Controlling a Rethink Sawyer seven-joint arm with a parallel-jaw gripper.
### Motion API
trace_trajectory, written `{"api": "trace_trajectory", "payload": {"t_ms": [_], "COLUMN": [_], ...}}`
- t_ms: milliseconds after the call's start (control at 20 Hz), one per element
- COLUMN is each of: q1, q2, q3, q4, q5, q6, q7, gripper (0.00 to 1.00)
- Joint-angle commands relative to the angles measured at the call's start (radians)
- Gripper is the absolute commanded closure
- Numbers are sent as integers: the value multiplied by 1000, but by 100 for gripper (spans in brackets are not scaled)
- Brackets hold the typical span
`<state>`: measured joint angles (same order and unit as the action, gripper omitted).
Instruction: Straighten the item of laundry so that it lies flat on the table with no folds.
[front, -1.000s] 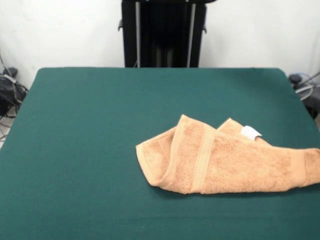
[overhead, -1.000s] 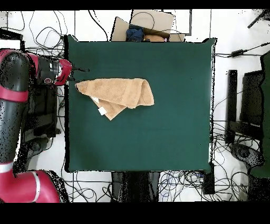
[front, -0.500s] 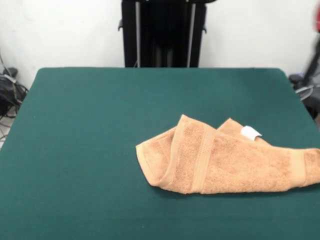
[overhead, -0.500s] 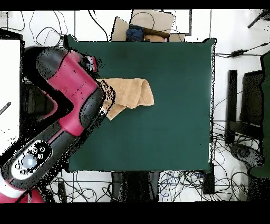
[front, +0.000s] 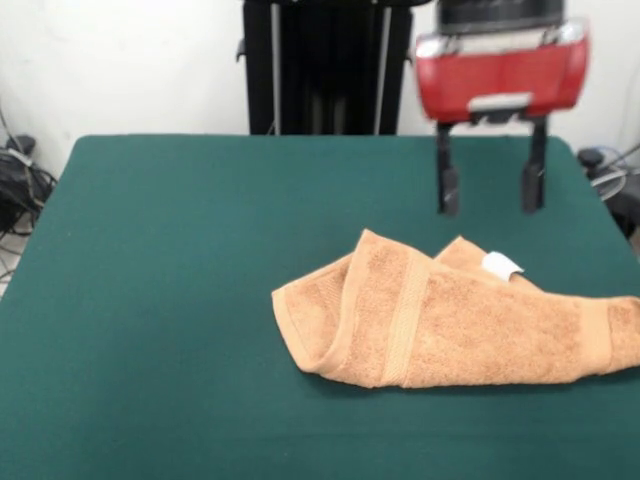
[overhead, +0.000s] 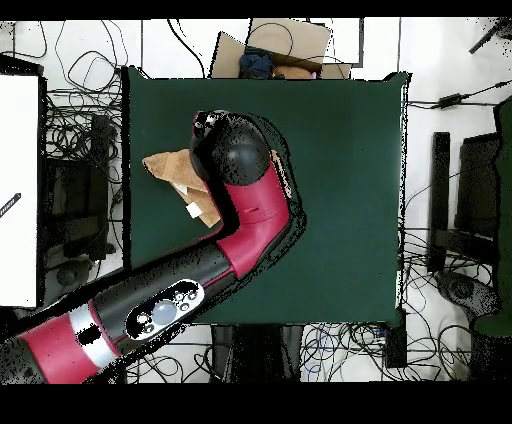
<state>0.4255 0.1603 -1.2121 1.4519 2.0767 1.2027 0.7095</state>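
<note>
Green table (front: 180, 300) carries the folded towel (front: 450, 325); above it the gripper (front: 490, 190) hangs open-fingered in approach, needing to descend onto a folded-over edge.

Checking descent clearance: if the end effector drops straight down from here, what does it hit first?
Probably the towel, near its tagged corner. The open end effector points down, but depth is unclear, so it may meet bare table just behind the towel.

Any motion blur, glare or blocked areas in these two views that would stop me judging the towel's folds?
Front view: even light, no glare; towel sharp, soft shadow under its near edge, right end cut off by the frame; gripper slightly blurred, open above the towel. Overhead view: the arm covers most of the towel, leaving only its left end and white tag visible.
</note>
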Motion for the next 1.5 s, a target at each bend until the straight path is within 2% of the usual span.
{"api": "trace_trajectory", "payload": {"t_ms": [50, 250, 500, 950, 1150, 1400, 1500], "q1": [13, 15, 37, 28, 14, 4, 10], "q2": [20, 12, 4, -78, -101, -139, -156], "q3": [289, 324, 355, 355, 373, 377, 386], "q4": [-1, -5, 1, 28, 37, 54, 77], "q5": [8, -3, 31, -118, -146, -180, -154], "q6": [-139, -201, -290, -312, -315, -326, -333], "q7": [-172, -214, -225, -107, -77, -86, -132], "gripper": [0, 0, 0, 0, 0, 0, 0]}}
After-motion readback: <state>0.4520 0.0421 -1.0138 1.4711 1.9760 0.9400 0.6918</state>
